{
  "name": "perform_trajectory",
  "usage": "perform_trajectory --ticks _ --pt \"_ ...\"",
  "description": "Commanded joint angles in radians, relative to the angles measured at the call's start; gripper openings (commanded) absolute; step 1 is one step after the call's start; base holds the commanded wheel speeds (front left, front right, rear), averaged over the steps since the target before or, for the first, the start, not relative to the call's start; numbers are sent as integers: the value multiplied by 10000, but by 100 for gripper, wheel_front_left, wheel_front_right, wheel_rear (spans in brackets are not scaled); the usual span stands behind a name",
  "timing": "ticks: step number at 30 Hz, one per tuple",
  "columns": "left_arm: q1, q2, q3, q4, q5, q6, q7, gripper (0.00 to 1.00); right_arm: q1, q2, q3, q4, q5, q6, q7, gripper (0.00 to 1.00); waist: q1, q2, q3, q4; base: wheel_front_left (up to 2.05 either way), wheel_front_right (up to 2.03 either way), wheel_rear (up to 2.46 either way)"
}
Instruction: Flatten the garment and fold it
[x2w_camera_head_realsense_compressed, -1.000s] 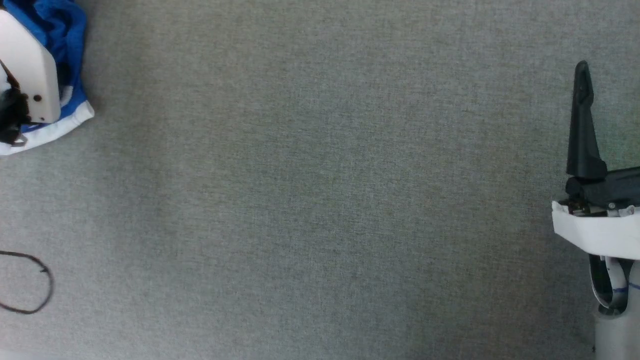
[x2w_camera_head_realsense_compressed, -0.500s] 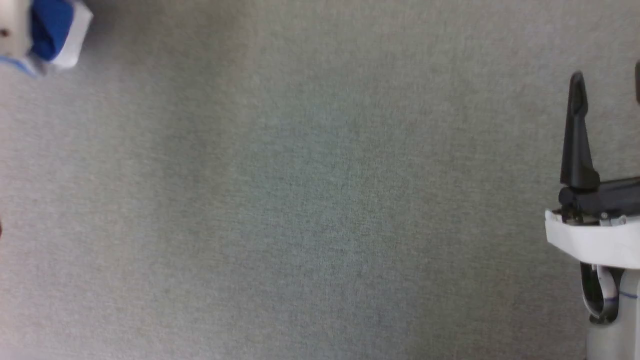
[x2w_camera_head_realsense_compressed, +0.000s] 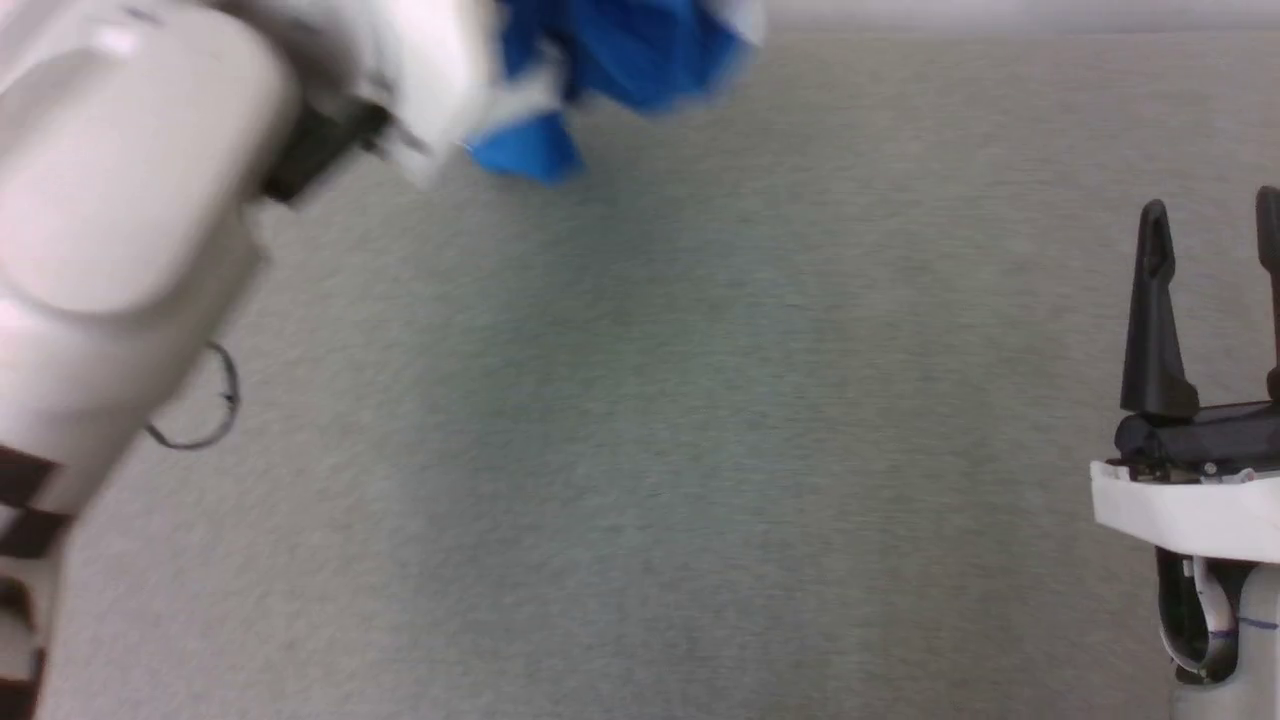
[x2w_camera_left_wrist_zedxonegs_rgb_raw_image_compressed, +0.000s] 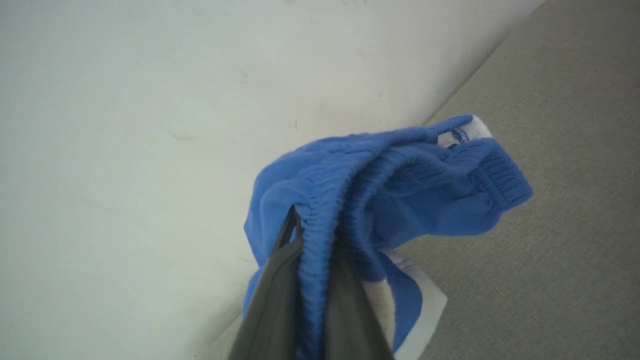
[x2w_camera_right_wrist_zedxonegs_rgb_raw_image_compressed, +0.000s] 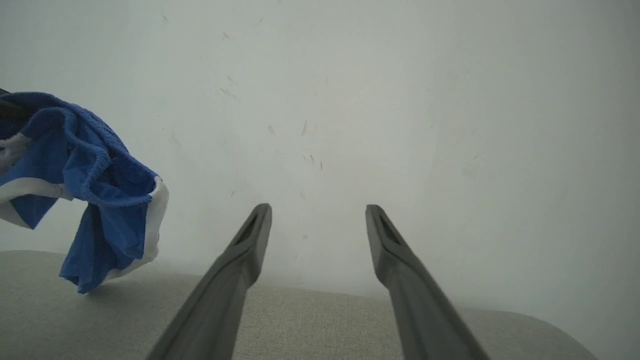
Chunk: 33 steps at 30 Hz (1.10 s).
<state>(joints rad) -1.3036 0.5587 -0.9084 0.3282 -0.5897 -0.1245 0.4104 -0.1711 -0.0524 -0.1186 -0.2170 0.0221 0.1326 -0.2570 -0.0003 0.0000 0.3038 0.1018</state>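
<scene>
The garment is a bunched royal-blue pair of shorts with white trim, blurred at the top middle of the head view beyond my pale left forearm. In the left wrist view my left gripper is shut on the elastic waistband of the garment, which hangs crumpled above the grey surface near a pale wall. The right wrist view has the garment dangling at the left, well apart from my right gripper, which is open with nothing between its fingers. My right gripper stands at the head view's right edge.
A grey fabric surface spreads across the head view. A pale wall rises behind it. A thin black cable loop hangs from my left arm beside the forearm.
The head camera has shifted. My left arm has swung in from the left, carrying the garment up toward the top middle. The right gripper's second finger now shows.
</scene>
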Motion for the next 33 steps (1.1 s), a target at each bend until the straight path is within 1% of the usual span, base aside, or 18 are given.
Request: perform_trajectory --ticks 1,3,4,9,11,13,16,19,22,24,25,26,30,33 --pt "-125 -325 -561 -68 -46 -61 -287 0 183 20 -42 46 130 -19 -47 100 3 0 -547 -1583 0 0 0" --pt "32 -652 -1122 -27 -146 -61 -527 0 250 20 -99 80 258 -19 -47 100 3 0 -558 -2048 0 0 0" --pt "32 -652 -1122 -27 -146 -61 -527 0 250 20 -99 80 258 -19 -47 100 3 0 -558 -2048 0 0 0" --pt "855 -1327 -2649 447 -595 -61 -1059 0 310 21 -171 113 539 -19 -47 100 3 0 -460 -2898 0 0 0" --pt "1326 -1585 -3216 691 -796 -61 -1184 0 342 21 -218 132 632 -19 -47 100 3 0 -422 -3088 0 0 0" --pt "1908 -1856 -3523 870 -954 -61 -1296 0 393 21 -229 151 688 -19 -47 100 3 0 -431 -3195 0 0 0" --pt "2859 -2215 -3692 983 -956 -61 -1273 0 491 21 -248 182 708 -19 -47 100 3 0 -463 -3203 0 0 0" --pt "4146 -2535 -3711 720 -353 -61 -526 0 540 21 -229 248 676 -19 -47 100 3 0 -535 -3090 0 0 0" --pt "4913 -2532 -3714 407 -116 -61 -4 0 525 21 -195 292 614 -19 -47 100 3 0 -680 -2910 0 0 0" --pt "5052 -2493 -3715 331 -144 -61 -130 0 536 22 -198 302 565 -19 -47 100 3 0 -846 -2740 0 0 0" --pt "5013 -2490 -3716 342 -167 -61 -352 19 557 22 -211 299 541 -19 -47 100 3 0 -942 -2637 0 0 0" --pt "4909 -2498 -3716 388 -164 -61 -737 100 589 22 -214 302 515 -19 -47 100 3 0 -1038 -2540 0 0 0" --pt "4623 -2739 -3345 692 -119 -3 -2606 100 847 22 -255 337 405 -19 -47 100 3 0 -1553 -2137 0 0 0" --pt "4592 -2915 -2956 552 162 400 -4003 100 1116 22 -397 355 320 -19 -47 100 3 0 -1922 -1819 0 0 0"
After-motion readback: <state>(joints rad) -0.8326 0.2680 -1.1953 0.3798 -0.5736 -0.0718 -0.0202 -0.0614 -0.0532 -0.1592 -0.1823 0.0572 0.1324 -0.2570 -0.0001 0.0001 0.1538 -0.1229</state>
